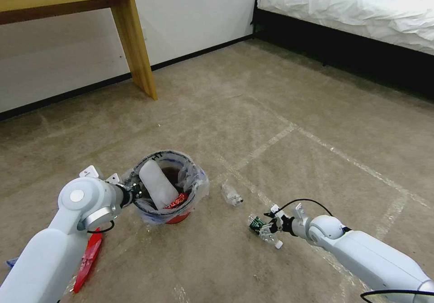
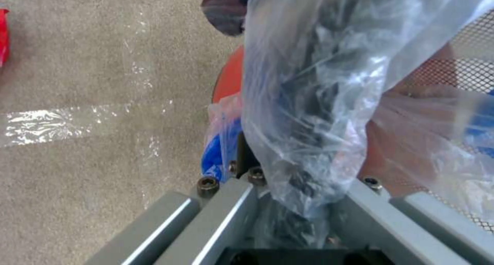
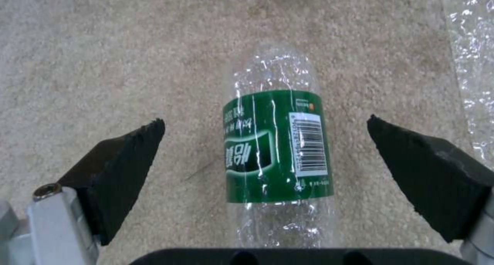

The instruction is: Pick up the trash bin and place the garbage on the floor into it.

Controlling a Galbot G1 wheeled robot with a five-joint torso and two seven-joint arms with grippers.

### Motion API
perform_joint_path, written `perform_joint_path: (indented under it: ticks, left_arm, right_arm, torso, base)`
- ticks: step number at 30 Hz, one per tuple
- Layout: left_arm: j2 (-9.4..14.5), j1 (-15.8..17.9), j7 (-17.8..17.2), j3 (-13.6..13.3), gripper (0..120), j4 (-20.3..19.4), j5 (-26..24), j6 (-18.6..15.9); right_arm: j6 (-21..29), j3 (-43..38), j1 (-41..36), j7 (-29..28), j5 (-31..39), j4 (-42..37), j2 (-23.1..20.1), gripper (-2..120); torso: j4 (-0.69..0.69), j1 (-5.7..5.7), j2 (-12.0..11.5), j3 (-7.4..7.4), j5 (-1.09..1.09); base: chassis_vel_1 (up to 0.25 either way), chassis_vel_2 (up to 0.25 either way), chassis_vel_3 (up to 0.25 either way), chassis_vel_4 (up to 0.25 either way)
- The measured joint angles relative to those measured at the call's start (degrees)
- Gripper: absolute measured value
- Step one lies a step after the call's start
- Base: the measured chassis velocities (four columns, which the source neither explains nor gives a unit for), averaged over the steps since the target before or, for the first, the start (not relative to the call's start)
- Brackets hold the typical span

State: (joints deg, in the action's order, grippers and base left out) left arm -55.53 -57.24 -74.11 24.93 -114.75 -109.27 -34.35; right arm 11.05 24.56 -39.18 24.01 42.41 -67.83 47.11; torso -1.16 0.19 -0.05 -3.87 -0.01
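Looking over the beige carpet floor [image 1: 280,113] with its tape lines, I see the red trash bin [image 1: 177,216] at lower left of the head view, a white slipper [image 1: 157,189] standing in its bag. My left gripper [image 1: 135,193] is clamped on the bag at the bin's rim. At lower centre my right gripper [image 1: 266,230] hangs over the green-labelled bottle [image 3: 275,149], jaws wide apart on either side, not touching it. A small clear bottle [image 1: 231,194] lies between bin and gripper, a red wrapper [image 1: 89,260] at lower left.
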Motion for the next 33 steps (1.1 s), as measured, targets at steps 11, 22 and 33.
perform_joint_path:
  ticks: [11,22,33]
  left_arm:
    - [0.2,-0.2,0.0,0.0,0,0.0,0.1,0.0]
    - [0.1,-0.3,0.0,-0.1,0,-0.1,0.2,0.0]
    - [0.0,-0.3,0.0,-0.1,0,-0.1,0.3,0.0]
  right_arm:
    - [-0.1,-0.6,-0.5,0.2,-0.5,1.8,1.2,100]
    - [-0.9,-0.3,0.2,1.9,-2.2,7.0,3.6,100]
    - [-1.3,-0.6,-0.1,2.4,-3.0,8.1,4.1,100]
  torso:
    - [0.0,0.0,0.0,0.0,0.0]
    - [0.0,0.0,0.0,0.0,0.0]
    - [0.0,0.0,0.0,0.0,0.0]
  base:
    - [0.0,0.0,0.0,0.0]
    - [0.0,0.0,0.0,0.0]
    - [0.0,0.0,0.0,0.0]
